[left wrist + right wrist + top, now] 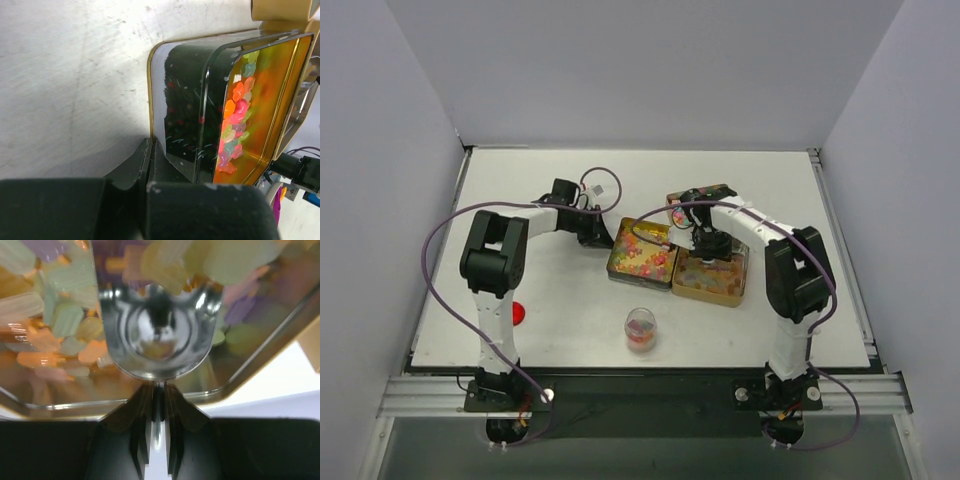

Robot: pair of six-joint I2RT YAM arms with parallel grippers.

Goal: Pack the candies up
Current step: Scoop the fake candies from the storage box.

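**R tool**: fingers are pressing together on the thin handle of a metal scoop. The handle is running straight out between them. The scoop bowl is facing the cam and sitting low in the R tin, with its lip among the candies. Nothing clear is showing in the bowl, only reflections.

**R tin:** gold inside, rectangular, lying flat on the worktop. Pastel green, yellow, orange and purple pcs are lying across its floor. The view is blurred, so no count is possible.

**L tool**: fingers are shut on nothing, and the tips are against the outside of the L tin, near its gold bottom edge.

**L tin:** dark outer wall, gold inner. It is holding a heap of pink, orange, yellow and green pcs. In the top view it is sitting just beside the R tin, with the edges meeting or nearly so.

**Further out:**
- Clear cup: standing upright near the front of the worktop, ahead of both tins and apart from them. It is holding mixed coloured pcs.
- Third gold tin part: lying behind the R tin, partly hidden by the R arm.
- Red round lid: lying at the L arm's side, half covered by it, well apart from the tins.
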